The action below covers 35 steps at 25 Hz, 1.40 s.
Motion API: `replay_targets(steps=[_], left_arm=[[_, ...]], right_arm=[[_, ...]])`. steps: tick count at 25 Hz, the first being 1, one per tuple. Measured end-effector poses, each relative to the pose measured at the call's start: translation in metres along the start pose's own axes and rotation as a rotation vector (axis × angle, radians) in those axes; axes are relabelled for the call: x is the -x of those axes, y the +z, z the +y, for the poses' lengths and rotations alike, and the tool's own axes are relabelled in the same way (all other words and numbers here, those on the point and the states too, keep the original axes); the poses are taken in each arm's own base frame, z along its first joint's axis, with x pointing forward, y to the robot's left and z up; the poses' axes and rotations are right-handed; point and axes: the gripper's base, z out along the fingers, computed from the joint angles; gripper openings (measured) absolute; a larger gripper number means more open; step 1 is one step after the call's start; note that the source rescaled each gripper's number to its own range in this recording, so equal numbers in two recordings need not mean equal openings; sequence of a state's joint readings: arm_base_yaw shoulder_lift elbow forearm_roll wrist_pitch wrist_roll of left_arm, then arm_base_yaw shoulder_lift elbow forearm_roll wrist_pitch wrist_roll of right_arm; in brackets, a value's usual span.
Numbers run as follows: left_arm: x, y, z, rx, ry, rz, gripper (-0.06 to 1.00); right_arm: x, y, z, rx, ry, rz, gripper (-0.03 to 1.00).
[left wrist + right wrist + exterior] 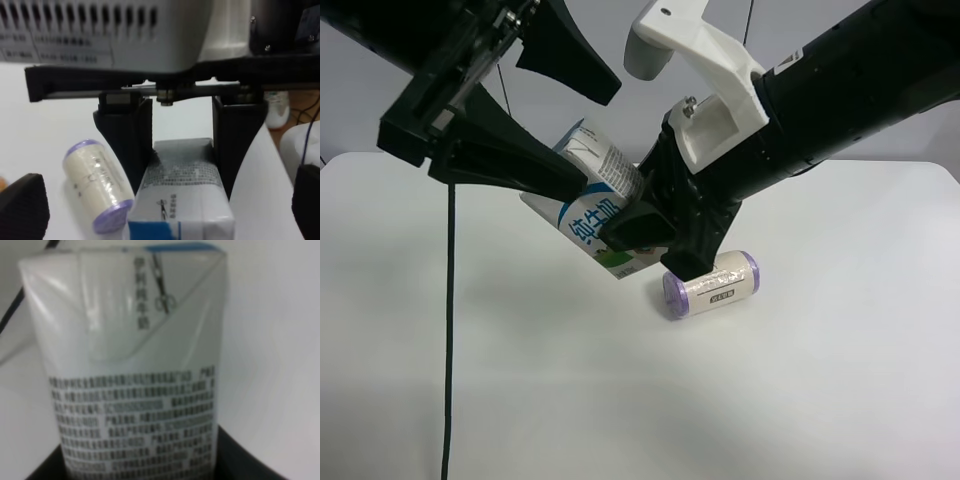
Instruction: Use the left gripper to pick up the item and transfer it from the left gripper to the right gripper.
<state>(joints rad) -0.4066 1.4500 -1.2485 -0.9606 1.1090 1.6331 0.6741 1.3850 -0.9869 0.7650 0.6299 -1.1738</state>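
The item, a white milk carton with blue and green print, hangs tilted above the table. My right gripper, on the arm with the white bracket, is shut on its lower end. The left wrist view shows those two black fingers clamping the carton. My left gripper, all black, stands open around the carton's upper end, its fingers apart from the sides. In the right wrist view the carton fills the frame.
A cream roll with purple ends lies on the white table just below the right gripper, seen too as the roll. A thin black cable hangs from the left arm.
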Motion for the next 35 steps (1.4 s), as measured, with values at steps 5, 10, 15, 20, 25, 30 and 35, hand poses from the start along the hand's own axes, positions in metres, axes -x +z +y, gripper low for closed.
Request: replay_targets(steps=[5, 10, 15, 20, 25, 30, 35], left_arm=[[0.013, -0.026, -0.016, 0.076, 0.002, 0.067, 0.99], [0.018, -0.059, -0.031, 0.185, -0.124, 0.131, 0.99], [0.022, -0.090, -0.050, 0.296, -0.285, 0.154, 0.99], [0.008, -0.103, -0.080, 0.387, -0.433, 0.227, 0.99], [-0.034, -0.104, -0.116, 0.498, -0.647, 0.395, 0.99], [-0.050, -0.111, -0.156, 0.611, -0.771, 0.361, 0.99], [-0.055, -0.121, -0.200, 0.716, -0.775, 0.249, 0.99]], right_arm=[[0.000, 0.000, 0.000, 0.000, 0.000, 0.000, 0.00], [0.000, 0.000, 0.000, 0.001, 0.000, 0.000, 0.00], [-0.001, 0.000, 0.001, 0.014, 0.000, 0.006, 0.00], [-0.001, 0.000, 0.003, 0.038, 0.000, 0.016, 0.00], [-0.002, 0.000, 0.004, 0.039, -0.001, 0.017, 0.00], [-0.002, 0.000, 0.004, 0.039, 0.000, 0.017, 0.00], [-0.002, 0.000, 0.004, 0.046, 0.000, 0.021, 0.00]])
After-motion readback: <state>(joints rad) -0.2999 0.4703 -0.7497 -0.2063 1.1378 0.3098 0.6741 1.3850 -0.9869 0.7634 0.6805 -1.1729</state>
